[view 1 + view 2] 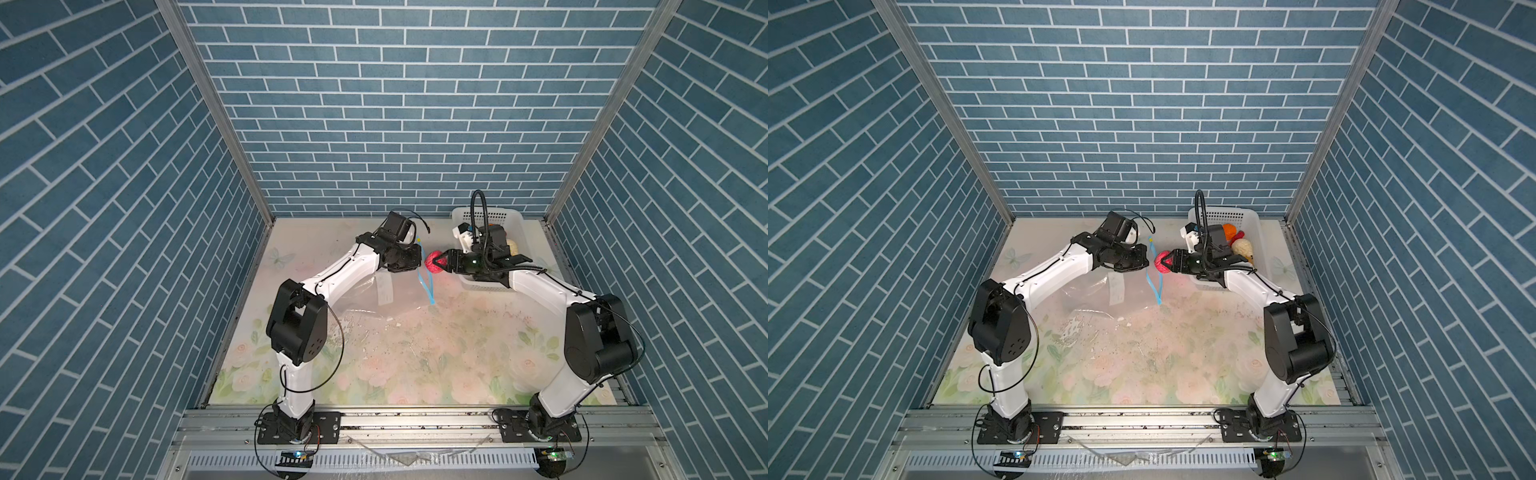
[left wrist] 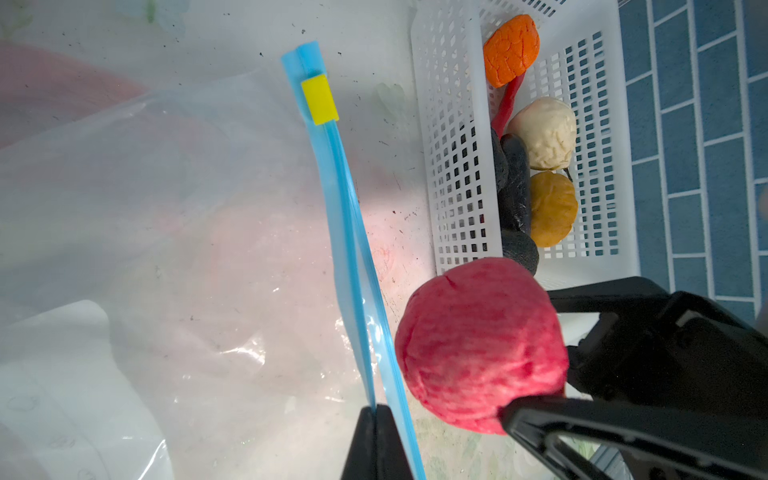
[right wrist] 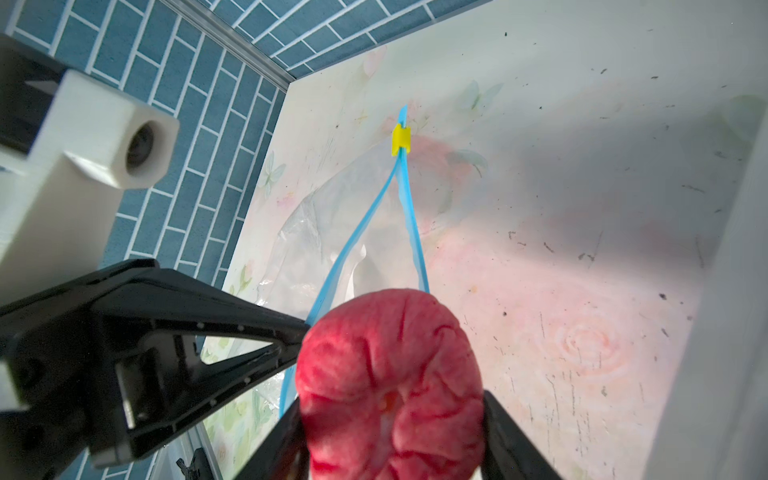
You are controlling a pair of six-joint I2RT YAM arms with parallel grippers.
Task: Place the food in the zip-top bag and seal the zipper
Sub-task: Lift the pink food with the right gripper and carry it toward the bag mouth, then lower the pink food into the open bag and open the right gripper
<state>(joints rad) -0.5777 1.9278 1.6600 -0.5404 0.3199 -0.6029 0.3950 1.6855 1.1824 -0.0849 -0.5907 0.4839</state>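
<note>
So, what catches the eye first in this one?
The bright pink ball, clamped in the right gripper just beside the blue zipper of a clear bag. The left gripper pinches that zipper, and the bag's mouth gapes open. A white basket at the back right holds more toy food.

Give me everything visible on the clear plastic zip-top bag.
The clear plastic zip-top bag lies crumpled on the floral table, mouth facing the white perforated basket. Its light-blue zipper strip is parted, the yellow slider at the far end. The left gripper is shut on one lip, holding the mouth open. A white label patch shows.
</note>
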